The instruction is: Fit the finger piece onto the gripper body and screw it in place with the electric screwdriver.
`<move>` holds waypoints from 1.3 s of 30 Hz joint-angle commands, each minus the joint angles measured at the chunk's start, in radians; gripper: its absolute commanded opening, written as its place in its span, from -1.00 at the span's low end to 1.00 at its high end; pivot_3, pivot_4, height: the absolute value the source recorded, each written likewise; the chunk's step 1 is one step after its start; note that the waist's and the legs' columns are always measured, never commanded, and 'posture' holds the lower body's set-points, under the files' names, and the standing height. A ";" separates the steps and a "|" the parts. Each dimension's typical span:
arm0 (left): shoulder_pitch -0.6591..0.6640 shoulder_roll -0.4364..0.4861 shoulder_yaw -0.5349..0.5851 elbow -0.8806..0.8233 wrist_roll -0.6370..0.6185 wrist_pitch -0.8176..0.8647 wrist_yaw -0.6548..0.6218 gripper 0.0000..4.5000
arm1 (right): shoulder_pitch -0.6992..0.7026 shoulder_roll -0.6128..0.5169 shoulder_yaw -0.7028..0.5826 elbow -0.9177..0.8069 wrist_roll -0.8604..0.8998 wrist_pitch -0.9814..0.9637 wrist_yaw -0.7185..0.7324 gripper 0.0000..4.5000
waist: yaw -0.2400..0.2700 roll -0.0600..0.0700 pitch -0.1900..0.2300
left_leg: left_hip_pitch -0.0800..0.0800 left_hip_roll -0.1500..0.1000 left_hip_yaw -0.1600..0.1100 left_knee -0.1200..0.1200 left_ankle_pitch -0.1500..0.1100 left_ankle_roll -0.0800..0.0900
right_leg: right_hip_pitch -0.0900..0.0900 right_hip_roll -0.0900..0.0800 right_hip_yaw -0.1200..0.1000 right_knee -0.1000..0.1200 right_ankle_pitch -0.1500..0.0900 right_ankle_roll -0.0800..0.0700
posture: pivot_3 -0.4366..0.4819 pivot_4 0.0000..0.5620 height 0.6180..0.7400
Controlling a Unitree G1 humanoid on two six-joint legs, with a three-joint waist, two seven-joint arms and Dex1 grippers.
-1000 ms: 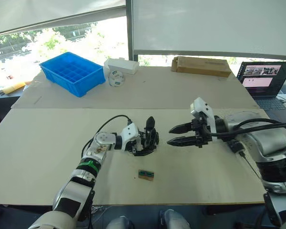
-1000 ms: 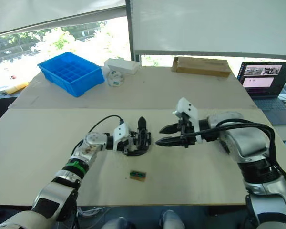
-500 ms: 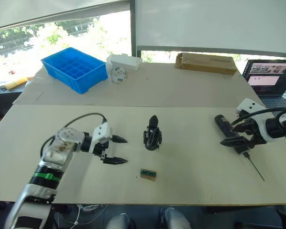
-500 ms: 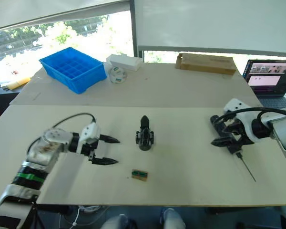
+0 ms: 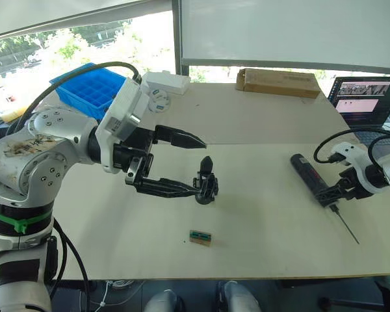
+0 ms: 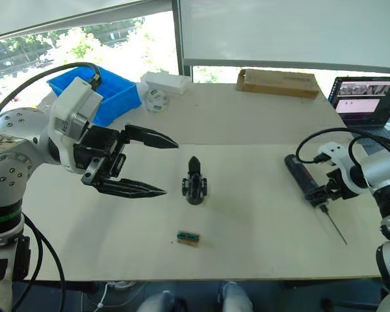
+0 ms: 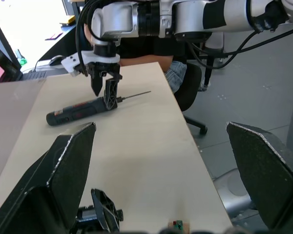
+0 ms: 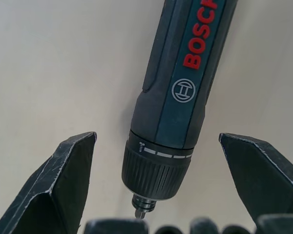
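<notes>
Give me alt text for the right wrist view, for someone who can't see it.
A dark electric screwdriver with red lettering lies on a pale table, its chuck end toward the camera. The right gripper is open, one black finger on either side of the chuck, neither touching it.

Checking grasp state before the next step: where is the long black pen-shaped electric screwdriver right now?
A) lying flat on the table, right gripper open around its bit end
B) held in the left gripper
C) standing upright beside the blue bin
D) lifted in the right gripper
A: the long black pen-shaped electric screwdriver lies flat on the beige table, and the right gripper straddles its chuck end with fingers spread.
</notes>
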 commanded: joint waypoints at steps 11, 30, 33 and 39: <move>-0.058 -0.001 -0.007 0.036 -0.018 -0.012 0.033 1.00 | 0.051 -0.062 -0.031 -0.040 -0.069 -0.437 0.216 -0.18 | 0.004 0.003 0.002 | 0.000 -0.001 0.001 0.000 0.000 0.000 | 0.000 0.001 -0.001 0.000 0.001 -0.002 | -0.05 -0.47 0.97; 0.050 0.026 -0.138 0.017 0.184 -0.276 -0.100 1.00 | 0.244 -0.161 -0.080 -0.313 -0.143 -0.586 0.260 0.98 | 0.002 0.005 0.003 | 0.001 0.000 0.003 0.003 0.001 -0.002 | 0.000 0.003 0.000 0.003 0.001 -0.003 | -0.05 -0.47 0.97; 0.067 0.030 -0.150 0.007 0.207 -0.304 -0.108 1.00 | 0.249 -0.157 -0.074 -0.320 -0.159 -0.557 0.261 0.98 | 0.001 0.005 0.003 | 0.002 0.000 0.003 0.003 0.001 -0.002 | 0.000 0.003 0.000 0.003 0.001 -0.003 | -0.05 -0.47 0.97; 0.082 0.026 -0.157 -0.002 0.222 -0.322 -0.110 1.00 | 0.239 -0.106 -0.024 -0.285 -0.224 -0.515 0.264 0.98 | 0.001 0.004 0.003 | 0.002 0.001 0.003 0.005 0.001 -0.002 | 0.000 0.004 0.001 0.004 0.001 -0.003 | -0.05 -0.47 0.97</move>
